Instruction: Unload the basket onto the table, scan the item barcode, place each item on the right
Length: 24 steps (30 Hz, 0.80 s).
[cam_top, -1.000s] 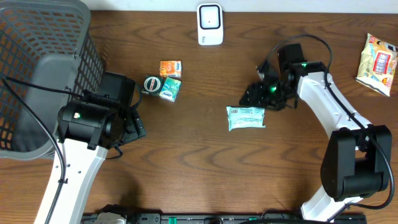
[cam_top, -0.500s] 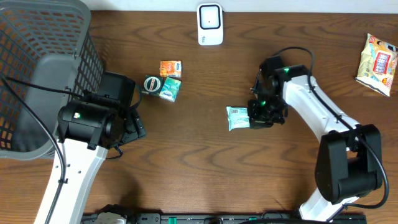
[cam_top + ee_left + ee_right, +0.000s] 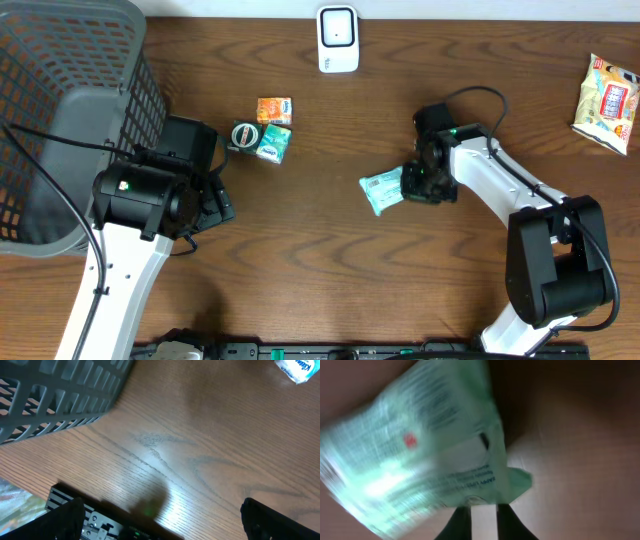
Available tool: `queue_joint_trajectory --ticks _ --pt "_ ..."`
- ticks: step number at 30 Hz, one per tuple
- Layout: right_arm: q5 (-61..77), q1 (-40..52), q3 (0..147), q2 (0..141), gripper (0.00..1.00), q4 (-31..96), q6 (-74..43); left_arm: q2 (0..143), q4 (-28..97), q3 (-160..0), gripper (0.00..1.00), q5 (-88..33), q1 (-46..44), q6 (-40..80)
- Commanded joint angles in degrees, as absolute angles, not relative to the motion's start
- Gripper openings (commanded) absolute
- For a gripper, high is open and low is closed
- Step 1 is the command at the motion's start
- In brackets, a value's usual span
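Right wrist view, closest in: right gripper [image 3: 483,519] has its fingers [image 3: 461,522] starting to open at the edge of a pale green, printed soft-plastic packet [image 3: 425,455]. The jaws stand nearly together with nothing between them. The packet fans out past the fingers, blurred, so no barcode can be made out.

- Packet position, from overhead: mid-table, just left of the right gripper, lying askew. Whether its far end touches the brown wooden table [image 3: 330,270] I cannot tell.
- Handling, my judgement: light, limp and slick. The film will crease and sag from a seam pinch, and it may swing or twist. It is not fragile. A seam grip leaves the printed faces uncovered, which suits scanning. A hold deeper across the body would steady it but might cover the code.
- Left gripper [image 3: 162,510]: fingers released, spread wide, nothing between them, only bare wood below. It is parked beside the grey plastic mesh basket [image 3: 60,120].

Farther out: an orange carton [image 3: 274,109], a round dark tin [image 3: 245,134] and a teal pouch [image 3: 273,146] sit clustered left of centre. A yellow-and-red snack bag [image 3: 608,90] lies at the right edge.

Far edge: a white upright scanner [image 3: 338,40], well apart from the packet.
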State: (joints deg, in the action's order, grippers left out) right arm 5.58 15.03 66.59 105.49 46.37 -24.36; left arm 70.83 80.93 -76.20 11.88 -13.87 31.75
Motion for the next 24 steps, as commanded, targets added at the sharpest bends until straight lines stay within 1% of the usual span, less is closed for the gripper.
queue_joint_trajectory --ticks 1,2,5,8,9,10,14,17,20,22,24 --pt "4.6 14.7 66.5 105.1 0.13 40.8 -25.3 70.7 81.2 -76.2 0.98 11.6 -13.6 32.5" --pt "4.6 14.7 66.5 105.1 0.17 38.3 -25.3 70.7 81.1 -76.2 0.98 11.6 -13.6 32.5" --pt "6.9 14.3 67.1 105.1 0.24 32.1 -25.3 70.7 81.1 -76.2 0.98 11.6 -13.6 32.5" --pt "11.2 13.8 68.7 105.1 0.29 31.6 -25.3 70.7 81.1 -76.2 0.98 11.6 -13.6 32.5" --pt "12.5 13.5 69.1 105.1 0.35 31.8 -25.3 70.7 81.1 -76.2 0.98 11.6 -13.6 32.5" --pt "13.1 13.3 69.3 105.1 0.39 32.3 -25.3 70.7 81.1 -76.2 0.98 11.6 -13.6 32.5" --pt "13.5 12.3 69.4 105.1 0.41 34.4 -23.7 70.7 81.1 -76.2 0.98 11.6 -13.6 32.5" --pt "13.6 12.1 69.4 105.1 0.45 35.4 -20.5 70.7 81.1 -76.2 0.98 11.6 -13.6 32.5" --pt "17.0 12.1 69.4 105.1 0.56 35.6 -13.8 70.7 81.2 -76.2 0.98 11.6 -13.6 32.5" --pt "18.4 12.1 69.3 105.1 0.61 35.6 -8.6 70.7 81.2 -76.2 0.98 11.6 -13.6 32.5" --pt "18.3 12.1 69.0 105.1 0.63 35.5 -6.3 70.7 81.1 -76.2 0.98 11.6 -13.6 32.5"
